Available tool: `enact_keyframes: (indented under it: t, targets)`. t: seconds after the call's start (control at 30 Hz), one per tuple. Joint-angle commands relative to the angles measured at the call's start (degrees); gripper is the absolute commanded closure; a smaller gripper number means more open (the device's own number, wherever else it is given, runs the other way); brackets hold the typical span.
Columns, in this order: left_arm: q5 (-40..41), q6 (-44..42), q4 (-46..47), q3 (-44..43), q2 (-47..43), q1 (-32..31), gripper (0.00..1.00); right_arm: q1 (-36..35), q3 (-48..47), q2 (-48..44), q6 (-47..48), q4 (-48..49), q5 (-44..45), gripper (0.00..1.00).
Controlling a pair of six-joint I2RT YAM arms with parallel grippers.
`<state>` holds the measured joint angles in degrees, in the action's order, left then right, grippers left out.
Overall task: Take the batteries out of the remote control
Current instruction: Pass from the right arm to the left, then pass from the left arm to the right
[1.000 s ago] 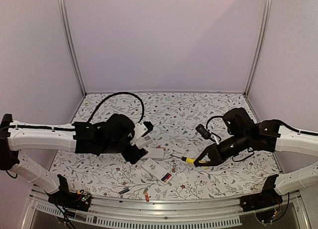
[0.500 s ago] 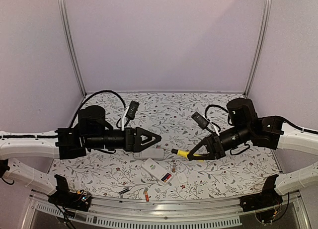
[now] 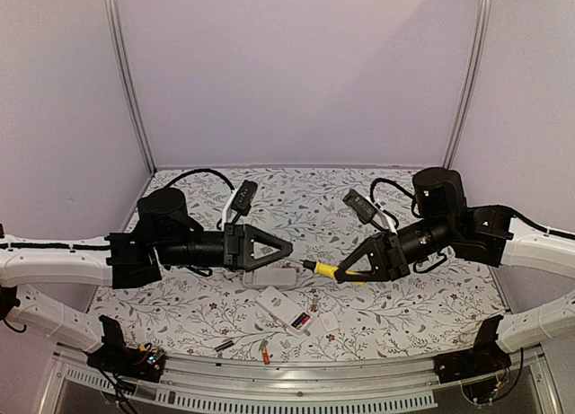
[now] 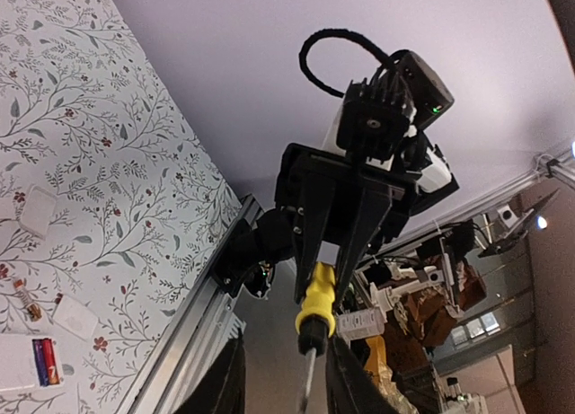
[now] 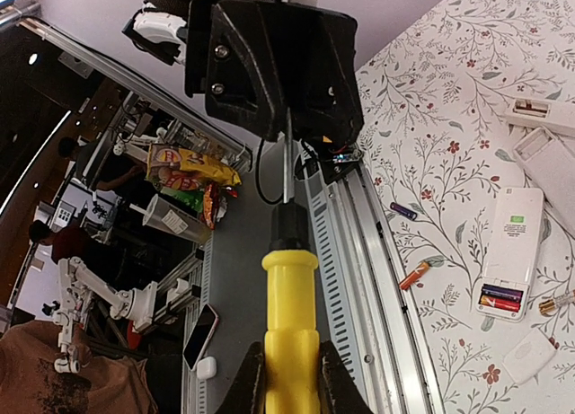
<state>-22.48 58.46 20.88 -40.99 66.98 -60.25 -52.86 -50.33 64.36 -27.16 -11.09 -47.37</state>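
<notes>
In the top view my right gripper (image 3: 342, 272) is shut on the yellow handle of a screwdriver (image 3: 325, 269), held level above the table with its tip pointing left. My left gripper (image 3: 289, 249) faces it. In the left wrist view the thin shaft (image 4: 308, 365) runs between the left fingers with a gap on each side. An open white remote control (image 3: 280, 304) lies below, with red and dark batteries (image 3: 301, 321) in its bay. An orange battery (image 3: 264, 352) and a dark battery (image 3: 225, 344) lie loose near the front rail.
A second, grey remote (image 3: 269, 277) lies under the left gripper, and one more white remote shows in the right wrist view. Small white cover plates (image 3: 330, 321) lie beside the open remote. The metal front rail (image 3: 296, 376) borders the patterned mat.
The left arm swung up from the remotes to level and its jaws narrowed around the screwdriver shaft. The right arm lifted the screwdriver and carried it left toward the left gripper.
</notes>
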Motion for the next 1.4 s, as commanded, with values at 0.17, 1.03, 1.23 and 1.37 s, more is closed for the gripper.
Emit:
enact_keyframes:
  t: [0.17, 1.03, 1.23, 1.37]
  targets:
    - [-2.94, 1.38, 0.90, 1.67, -0.31, 0.35, 0.69, -0.31, -1.80, 0.58, -0.15, 0.63, 0.23, 1.00]
    - [7.30, 1.89, 14.35, 8.39, -7.20, 0.32, 1.00, -2.65, 15.89, -7.99, -24.64, 35.02, 23.92, 0.12]
    - [6.91, 2.63, 14.09, 8.96, -7.43, 0.33, 1.00, -4.36, 13.35, -4.66, -25.21, 36.75, 22.35, 0.19]
    - [7.17, 2.28, 13.76, 8.99, -7.74, 0.33, 1.00, -5.08, 10.17, -1.96, -24.19, 36.37, 19.70, 0.34]
